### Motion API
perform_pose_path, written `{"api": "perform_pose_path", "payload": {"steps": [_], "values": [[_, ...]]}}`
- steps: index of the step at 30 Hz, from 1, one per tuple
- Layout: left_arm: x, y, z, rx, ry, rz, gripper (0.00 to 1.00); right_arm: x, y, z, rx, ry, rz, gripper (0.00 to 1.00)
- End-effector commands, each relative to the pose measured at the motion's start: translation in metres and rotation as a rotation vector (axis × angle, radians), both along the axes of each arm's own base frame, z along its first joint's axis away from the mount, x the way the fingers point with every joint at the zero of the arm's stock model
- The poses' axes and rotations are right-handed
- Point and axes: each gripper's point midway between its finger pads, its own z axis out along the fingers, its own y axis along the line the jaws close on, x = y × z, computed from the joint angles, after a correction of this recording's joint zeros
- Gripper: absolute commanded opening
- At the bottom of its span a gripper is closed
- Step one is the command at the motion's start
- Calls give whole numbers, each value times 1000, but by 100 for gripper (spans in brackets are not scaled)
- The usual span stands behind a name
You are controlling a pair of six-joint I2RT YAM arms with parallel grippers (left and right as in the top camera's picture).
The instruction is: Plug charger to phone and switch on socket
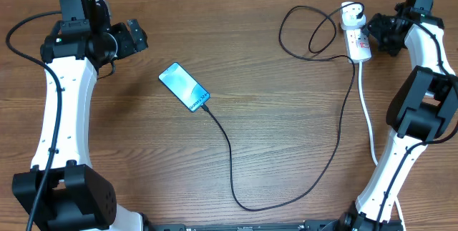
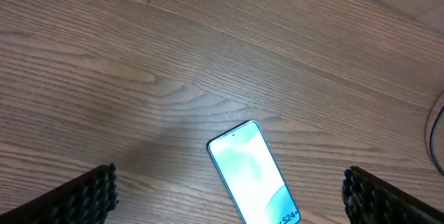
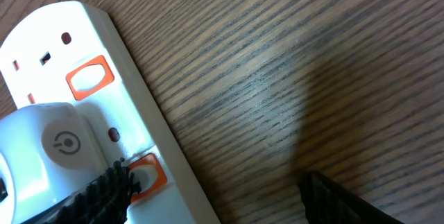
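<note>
Right gripper (image 1: 377,29) sits at two o'clock on the table (image 1: 286,131), jaws apart. One ribbed fingertip (image 3: 104,193) is at an orange switch (image 3: 149,173) on the white power strip (image 1: 359,43), just beside the round white plug (image 1: 350,16). Left gripper (image 1: 134,38), at ten o'clock, hangs wide open above bare wood. The lit phone (image 1: 184,86) lies just off centre toward ten o'clock, with the black cable (image 1: 232,166) meeting its five o'clock end.

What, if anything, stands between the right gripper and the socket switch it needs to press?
Nothing visible: one of the right gripper's fingers sits right at the orange switch of the socket, beside the charger's white plug.
</note>
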Motion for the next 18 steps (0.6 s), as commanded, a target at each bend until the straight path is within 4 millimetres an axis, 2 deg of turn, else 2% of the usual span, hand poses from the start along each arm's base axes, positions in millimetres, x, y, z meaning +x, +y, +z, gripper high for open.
{"api": "perform_pose_path", "payload": {"steps": [1, 5, 10, 13, 18], "values": [[1, 4, -1, 15, 2, 1, 99, -17, 33, -63, 40, 138, 57, 79], [1, 4, -1, 15, 2, 1, 99, -14, 34, -63, 38, 129, 59, 83], [1, 4, -1, 15, 2, 1, 100, -11, 21, -46, 33, 104, 29, 100], [1, 4, -1, 15, 1, 1, 100, -9, 3, -15, 22, 58, -8, 100], [1, 4, -1, 15, 2, 1, 99, -12, -31, 64, -22, -62, -64, 100]]}}
